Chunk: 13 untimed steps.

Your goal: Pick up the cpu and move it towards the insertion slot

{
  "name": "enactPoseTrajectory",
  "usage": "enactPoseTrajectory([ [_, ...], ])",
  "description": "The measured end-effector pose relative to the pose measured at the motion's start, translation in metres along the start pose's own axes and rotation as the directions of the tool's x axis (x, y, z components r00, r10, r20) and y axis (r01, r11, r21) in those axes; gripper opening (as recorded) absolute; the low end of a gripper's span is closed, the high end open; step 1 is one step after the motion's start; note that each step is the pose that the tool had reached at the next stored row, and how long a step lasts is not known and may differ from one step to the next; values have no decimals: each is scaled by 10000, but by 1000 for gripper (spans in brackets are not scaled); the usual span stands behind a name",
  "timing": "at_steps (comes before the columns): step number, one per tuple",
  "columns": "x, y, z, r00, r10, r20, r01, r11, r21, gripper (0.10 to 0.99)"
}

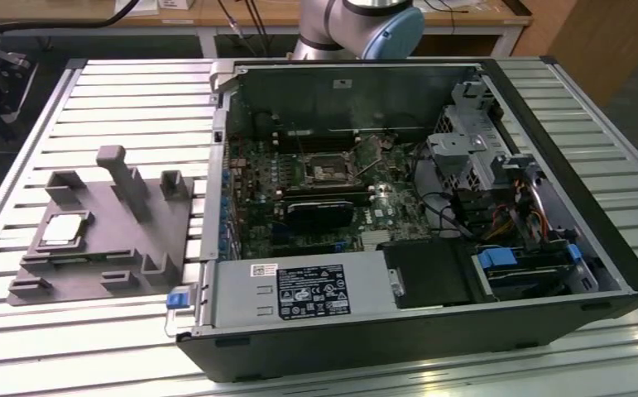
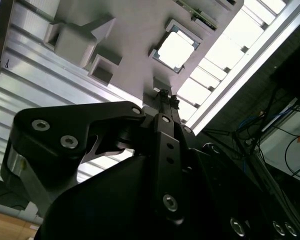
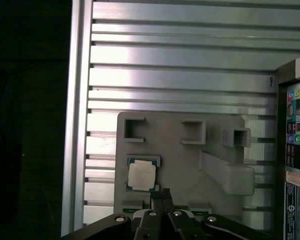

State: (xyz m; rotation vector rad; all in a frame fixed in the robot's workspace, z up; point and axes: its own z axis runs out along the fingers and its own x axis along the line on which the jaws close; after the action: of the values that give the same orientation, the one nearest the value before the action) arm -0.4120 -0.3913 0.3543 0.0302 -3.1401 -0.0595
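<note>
Hovering near the cpu [image 3: 141,176] on its grey tray [image 3: 180,165], our gripper [image 3: 160,192] has fingers pressed together, empty; the case label [image 1: 311,291] is unreadable to us.

A robotics workshop was indicated, an opened computer case [image 1: 341,91] laid on a slatted aluminium table [image 1: 131,91], a robot arm [image 1: 368,25] mounted behind, wooden benches [image 1: 462,12] and cables [image 1: 230,21] beyond.

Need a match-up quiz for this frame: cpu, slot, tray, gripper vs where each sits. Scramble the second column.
1 cpu
2 slot
3 tray
4 gripper

A on the slatted table, beside the case
B in a tray recess
C over the tray, near the cpu
D on the board inside the case

Pairs: 1-B, 2-D, 3-A, 4-C
</note>
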Motion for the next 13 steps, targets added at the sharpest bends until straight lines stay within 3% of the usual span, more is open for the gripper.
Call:
enactPoseTrajectory([
  [13,26,-3,92,10000,2,-1,-2,10000,39,106],
])
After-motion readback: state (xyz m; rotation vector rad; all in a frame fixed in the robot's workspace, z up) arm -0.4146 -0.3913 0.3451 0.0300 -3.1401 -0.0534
